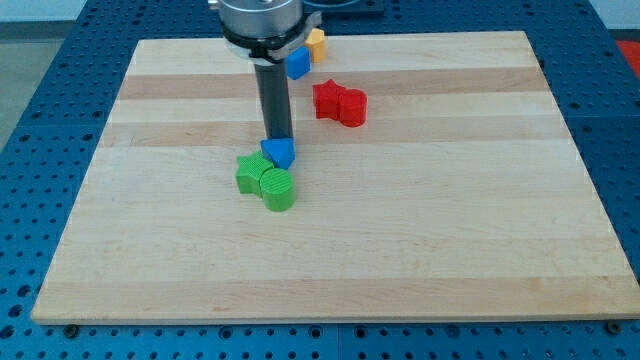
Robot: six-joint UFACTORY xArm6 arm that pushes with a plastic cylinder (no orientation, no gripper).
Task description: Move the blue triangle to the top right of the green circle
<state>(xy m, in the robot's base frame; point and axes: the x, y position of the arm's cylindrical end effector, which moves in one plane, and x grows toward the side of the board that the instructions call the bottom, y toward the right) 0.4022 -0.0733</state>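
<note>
The blue triangle (280, 153) lies near the middle of the wooden board, touching the green circle (278, 189) from its upper side, slightly right. A second green block (251, 174), star-like in shape, sits against the circle's upper left. My tip (277, 138) stands right at the blue triangle's top edge, touching or nearly touching it.
A red block (339, 103) lies to the upper right of the triangle. A blue block (297, 63) and a yellow block (316, 42) sit near the board's top edge, partly behind the arm. The board (450, 250) rests on a blue perforated table.
</note>
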